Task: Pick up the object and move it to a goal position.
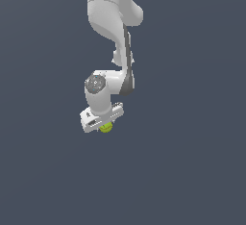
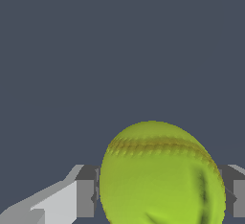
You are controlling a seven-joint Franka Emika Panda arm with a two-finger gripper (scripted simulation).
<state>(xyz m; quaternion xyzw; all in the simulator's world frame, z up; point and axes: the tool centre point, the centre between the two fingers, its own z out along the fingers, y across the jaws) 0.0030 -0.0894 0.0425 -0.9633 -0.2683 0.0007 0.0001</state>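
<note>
We see the yellow-green ball (image 2: 160, 175), smooth and round with a thin darker stitched seam curving across it, clamped between the fingers (image 2: 85, 198) of the white gripper (image 1: 105, 126), just beneath the gripper's body.

1. A plain slate-blue backdrop (image 1: 43, 171) fills the exterior view from edge to edge, upper left to lower right.
2. No seam separates wall and floor.
3. Light falls evenly, without visible shadows.
</note>
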